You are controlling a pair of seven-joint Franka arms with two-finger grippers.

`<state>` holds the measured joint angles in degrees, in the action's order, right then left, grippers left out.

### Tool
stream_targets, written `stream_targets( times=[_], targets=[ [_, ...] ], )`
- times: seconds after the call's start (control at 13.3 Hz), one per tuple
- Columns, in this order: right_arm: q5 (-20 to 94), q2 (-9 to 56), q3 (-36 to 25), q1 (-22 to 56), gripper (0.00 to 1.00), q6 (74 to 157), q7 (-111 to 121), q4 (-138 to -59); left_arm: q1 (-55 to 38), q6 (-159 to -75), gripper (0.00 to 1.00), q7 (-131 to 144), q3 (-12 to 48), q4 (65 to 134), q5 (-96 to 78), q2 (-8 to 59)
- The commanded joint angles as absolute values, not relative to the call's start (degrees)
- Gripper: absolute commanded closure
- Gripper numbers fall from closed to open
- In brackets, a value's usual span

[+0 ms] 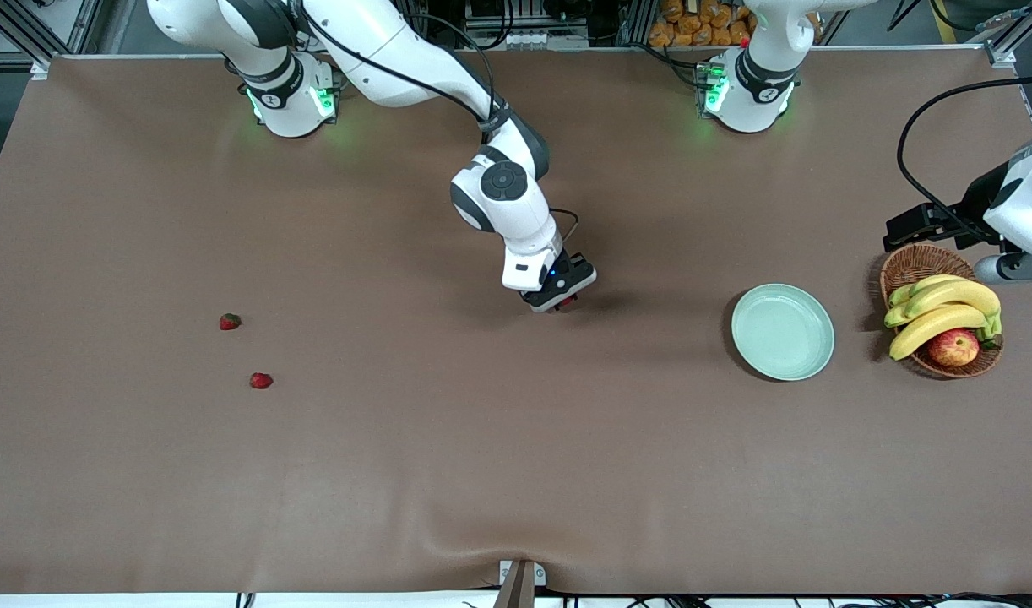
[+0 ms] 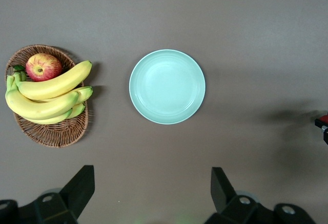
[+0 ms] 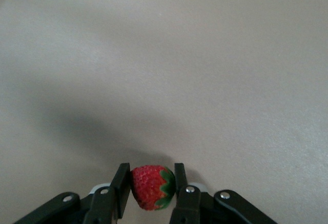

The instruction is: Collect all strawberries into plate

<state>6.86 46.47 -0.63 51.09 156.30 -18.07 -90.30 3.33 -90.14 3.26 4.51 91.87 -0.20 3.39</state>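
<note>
My right gripper (image 1: 560,306) is over the middle of the table and is shut on a strawberry (image 3: 151,186), red with a green cap, pinched between both fingers. Two more strawberries lie on the cloth toward the right arm's end: one (image 1: 230,322) and another (image 1: 261,381) nearer the front camera. The pale mint-green plate (image 1: 782,331) holds nothing and stands toward the left arm's end; it also shows in the left wrist view (image 2: 167,86). My left gripper (image 2: 152,190) is open and empty, held high over the table next to the basket, and waits.
A brown wicker basket (image 1: 915,263) with bananas (image 1: 942,309) and a red-yellow apple (image 1: 953,347) stands beside the plate at the left arm's end; it shows in the left wrist view (image 2: 51,131) too. A brown cloth covers the table.
</note>
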Motion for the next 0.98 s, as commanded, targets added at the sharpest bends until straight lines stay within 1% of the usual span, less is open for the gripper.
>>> stream_targets(
  times=[0.0, 0.08, 0.15, 0.23, 0.45, 0.6, 0.75, 0.9],
  targets=[
    [7.5, 46.2, -1.1, 51.2, 0.66, 156.3, -19.4, -91.8, 2.7, -91.2, 0.0, 3.8, 4.6, 91.8, -0.5, 4.0],
    [7.6, 46.2, -1.1, 51.2, 0.51, 156.3, -19.4, -91.8, 2.2, -91.3, 0.0, 3.8, 4.6, 91.8, -0.6, 4.6],
    [7.6, 46.1, -1.2, 51.2, 0.23, 156.3, -19.4, -91.8, 2.0, -91.4, 0.0, 3.8, 4.6, 91.8, -0.6, 4.7],
    [7.6, 46.0, -1.2, 51.1, 0.0, 156.3, -19.4, -91.8, 1.9, -91.7, 0.0, 3.8, 4.7, 91.8, -0.6, 4.9],
    [7.6, 44.2, -1.2, 50.5, 0.0, 156.0, -19.4, -92.1, 1.8, -93.1, 0.0, 3.8, 5.8, 91.8, -0.9, 7.2],
    [7.6, 41.6, -1.2, 48.7, 0.0, 154.7, -19.2, -92.9, 1.7, -94.5, 0.0, 4.0, 8.2, 91.8, -1.3, 9.5],
    [7.5, 38.4, -1.2, 46.5, 0.0, 149.1, -18.8, -93.0, 1.7, -95.6, 0.0, 4.0, 11.7, 91.8, -1.3, 12.5],
    [7.3, 34.9, -1.2, 43.3, 0.0, 143.2, -17.9, -93.0, 1.6, -98.8, 0.0, 4.0, 14.4, 92.3, -1.3, 16.5]
  ],
)
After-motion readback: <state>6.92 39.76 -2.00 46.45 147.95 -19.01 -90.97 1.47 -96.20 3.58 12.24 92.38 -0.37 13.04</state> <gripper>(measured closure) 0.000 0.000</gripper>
